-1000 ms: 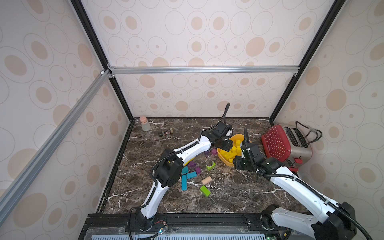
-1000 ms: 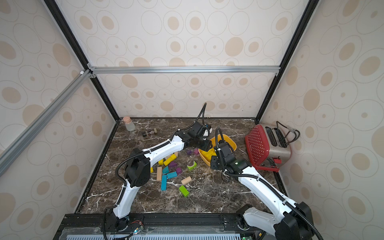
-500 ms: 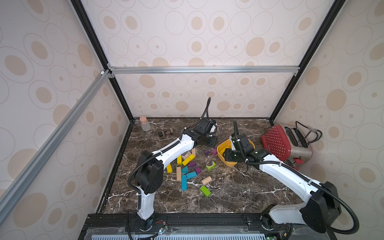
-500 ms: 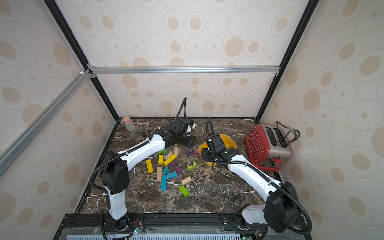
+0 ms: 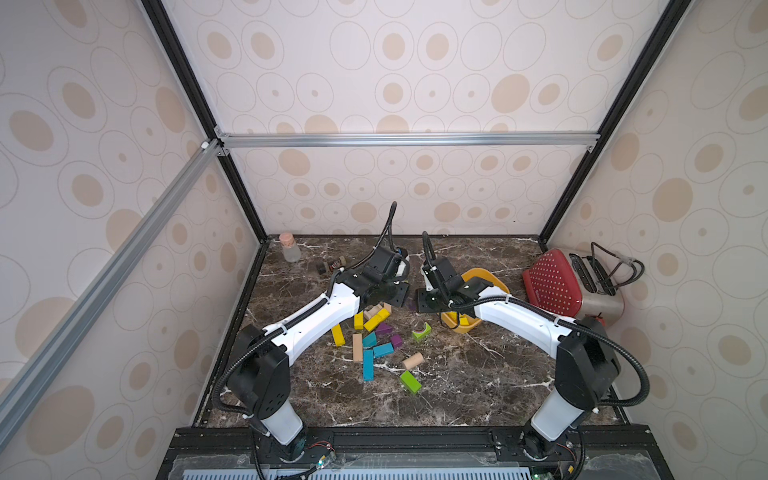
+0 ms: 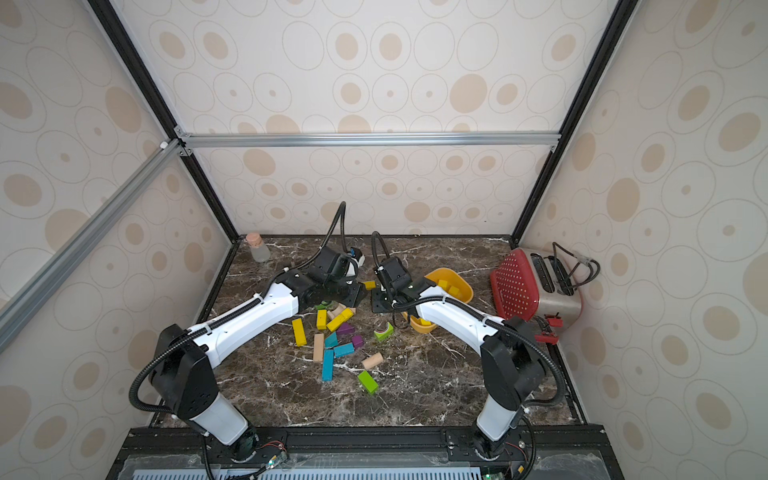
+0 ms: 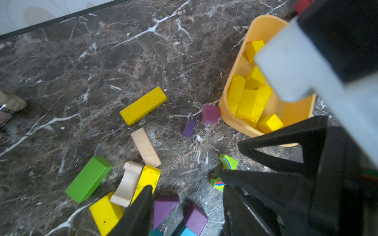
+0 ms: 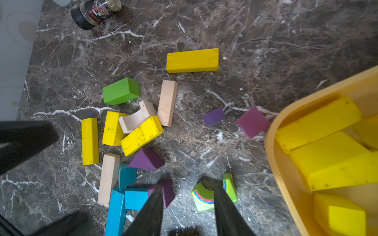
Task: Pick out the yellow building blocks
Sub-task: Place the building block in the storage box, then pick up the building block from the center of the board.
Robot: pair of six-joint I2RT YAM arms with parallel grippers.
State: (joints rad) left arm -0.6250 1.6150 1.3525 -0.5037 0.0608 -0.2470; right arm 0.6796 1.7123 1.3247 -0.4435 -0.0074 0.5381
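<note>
Several yellow building blocks (image 5: pixel 337 334) lie in the mixed pile; both wrist views show them, the left (image 7: pixel 146 179) and the right (image 8: pixel 141 134). One yellow bar (image 6: pixel 369 285) lies apart, between the two grippers. More yellow blocks (image 8: pixel 331 159) fill the orange-yellow bowl (image 5: pixel 494 282). My left gripper (image 5: pixel 397 297) hovers over the far edge of the pile, open, with purple, yellow and blue blocks on the table below its fingers (image 7: pixel 143 204). My right gripper (image 5: pixel 426 301) hangs open and empty beside the bowl, above a green arch block (image 8: pixel 202 197).
A red toaster (image 5: pixel 557 286) stands at the right wall. A corked glass bottle (image 5: pixel 289 249) and a dark spice jar (image 8: pixel 92 12) are at the back left. Blue (image 5: pixel 368 363), green (image 5: pixel 410 381), purple and plain wooden blocks are mixed among the yellow ones.
My left gripper has drawn back from over the bowl to the far side of the pile. The right gripper has swung left, from the bowl's near side to the gap beside the pile.
</note>
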